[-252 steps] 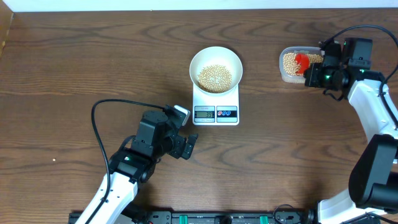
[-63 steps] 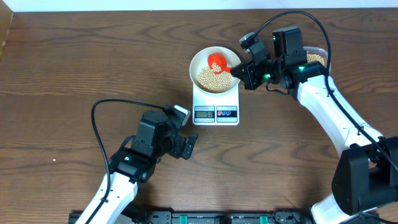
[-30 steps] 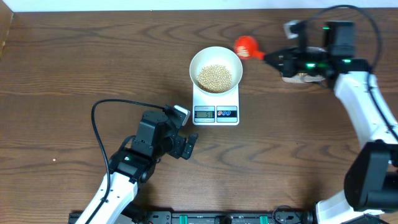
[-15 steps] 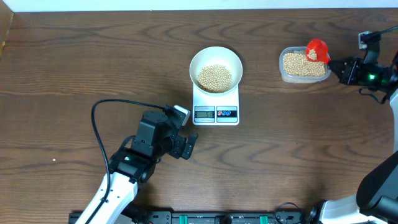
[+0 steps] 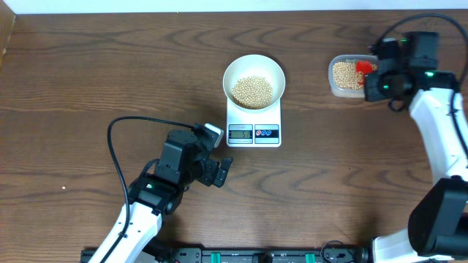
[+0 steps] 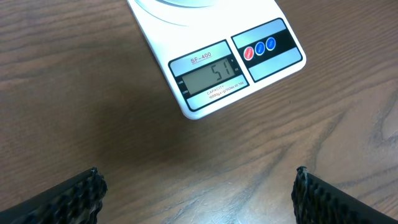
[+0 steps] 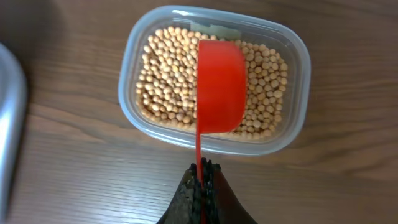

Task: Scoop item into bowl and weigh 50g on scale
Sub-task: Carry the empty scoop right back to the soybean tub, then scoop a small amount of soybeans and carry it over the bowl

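We see left gripper [image 6: 199, 199] nearest, jaws wide apart, nothing between them, over table [image 5: 88, 73] just before scale [image 6: 211, 37]. Display [image 6: 208, 78] reads 51 (left wrist view). Bowl [image 5: 228, 73] stands on scale, beans [image 5: 252, 90] heaped inside. Far right, right gripper [image 7: 202, 186] clamps handle of red scoop [image 7: 219, 87], scoop over clear tub [image 7: 298, 93].

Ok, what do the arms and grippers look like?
Both are white links with black joints and wrists. A black cable loops off the left arm; green lights glow on the right arm. The left gripper has black ribbed fingers; the right gripper looks dark too.
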